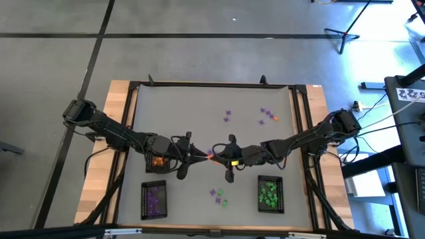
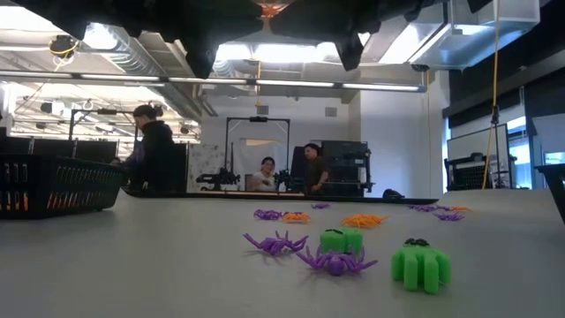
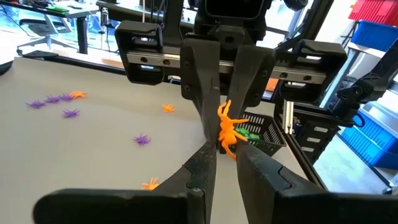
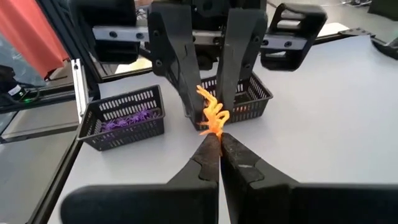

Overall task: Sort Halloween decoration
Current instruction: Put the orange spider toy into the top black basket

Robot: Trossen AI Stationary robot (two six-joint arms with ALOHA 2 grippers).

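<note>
Tiny orange spider trinket [image 4: 212, 116], thin crooked legs

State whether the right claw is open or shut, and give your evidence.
Shut. In its wrist view the right claw has its fingertips pressed together on the orange trinket, which the left claw doesn't yet grip.

Grey table [image 1: 199, 113]: three black mesh trays [image 1: 153, 199] near jaws; purple, orange, green trinkets [image 1: 219, 195] scattered beyond and beneath.
</note>
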